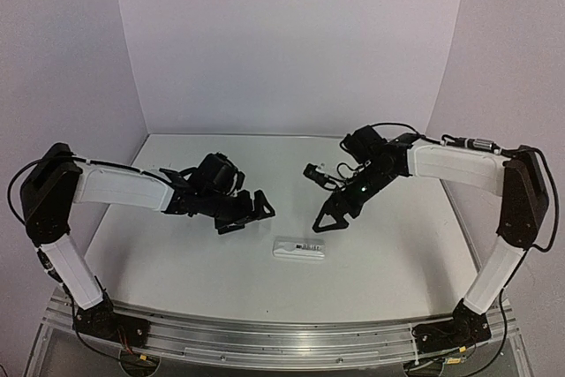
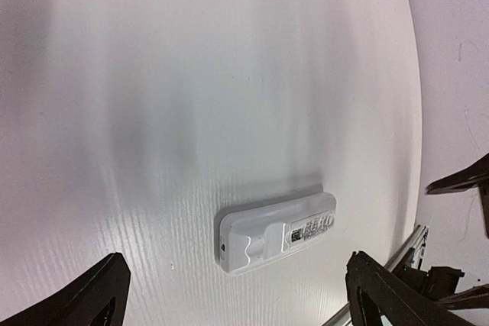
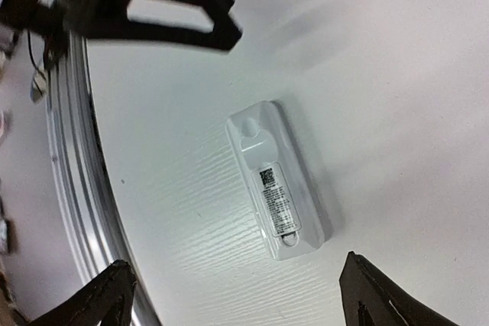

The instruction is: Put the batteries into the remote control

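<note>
The white table filled the floor of the scene, pale walls behind it and a metal rail along its near edge. The left arm reached in from its side, elbow high, and the right arm mirrored it across the middle. Both were bent down toward the centre. The left gripper hung above the table with its jaws spread wide, nothing between them. Same story for the right gripper: jaws wide apart, holding nothing, tips pointing down. And there was the remote control, flat on the table near the front, between the two grippers and a little nearer the rail, touched by neither. It lay with a printed sticker facing up and a thumb notch at one end. No batteries could be made out.
</note>
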{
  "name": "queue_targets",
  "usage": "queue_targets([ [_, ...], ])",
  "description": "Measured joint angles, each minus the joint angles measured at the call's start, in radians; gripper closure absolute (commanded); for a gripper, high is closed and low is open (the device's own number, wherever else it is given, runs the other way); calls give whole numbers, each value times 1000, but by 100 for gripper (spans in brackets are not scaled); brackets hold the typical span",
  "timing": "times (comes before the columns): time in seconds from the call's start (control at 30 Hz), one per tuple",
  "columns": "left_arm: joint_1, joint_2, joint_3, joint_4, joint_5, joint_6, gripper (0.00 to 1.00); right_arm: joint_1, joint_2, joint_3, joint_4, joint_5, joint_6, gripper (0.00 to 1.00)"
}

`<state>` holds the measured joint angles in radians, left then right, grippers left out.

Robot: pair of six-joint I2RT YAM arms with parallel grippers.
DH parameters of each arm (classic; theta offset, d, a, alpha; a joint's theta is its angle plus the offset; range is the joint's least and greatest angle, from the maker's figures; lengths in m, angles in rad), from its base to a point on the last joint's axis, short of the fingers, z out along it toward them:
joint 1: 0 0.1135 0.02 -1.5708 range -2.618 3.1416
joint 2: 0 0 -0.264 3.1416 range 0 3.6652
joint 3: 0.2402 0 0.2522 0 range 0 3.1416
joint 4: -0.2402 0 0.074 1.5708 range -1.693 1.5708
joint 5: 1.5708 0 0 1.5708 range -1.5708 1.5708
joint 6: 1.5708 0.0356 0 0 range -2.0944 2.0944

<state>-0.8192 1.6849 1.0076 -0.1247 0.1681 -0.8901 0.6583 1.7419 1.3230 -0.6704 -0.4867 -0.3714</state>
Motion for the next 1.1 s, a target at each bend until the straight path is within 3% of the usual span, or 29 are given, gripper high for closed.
queue_targets([
  [0.2, 0, -157, -92, -43, -123, -9, 0, 84, 134, -8, 15, 87, -269, 10],
  [0.5, 0, -342, -277, -58, -190, -45, 0, 117, 266, -15, 119, 273, -365, 20],
  [0.53, 0, -358, -291, -56, -192, -49, 1, 117, 269, -16, 136, 286, -365, 23],
  [0.63, 0, -406, -326, -52, -198, -52, 0, 121, 272, -23, 170, 313, -360, 62],
  [0.67, 0, -421, -335, -49, -199, -52, 0, 124, 272, -26, 178, 316, -357, 70],
  [0.7, 0, -435, -344, -44, -199, -51, 0, 130, 272, -29, 186, 316, -345, 75],
  [0.87, 0, -533, -376, -21, -199, -6, 1, 151, 254, -41, 201, 308, -179, 81],
  [1.0, 0, -606, -376, 52, -190, 73, 0, 156, 197, -43, 186, 218, 75, 93],
  [1.1, 0, -641, -376, 140, -164, 143, 0, 142, 101, -29, 211, 86, 320, 97],
])
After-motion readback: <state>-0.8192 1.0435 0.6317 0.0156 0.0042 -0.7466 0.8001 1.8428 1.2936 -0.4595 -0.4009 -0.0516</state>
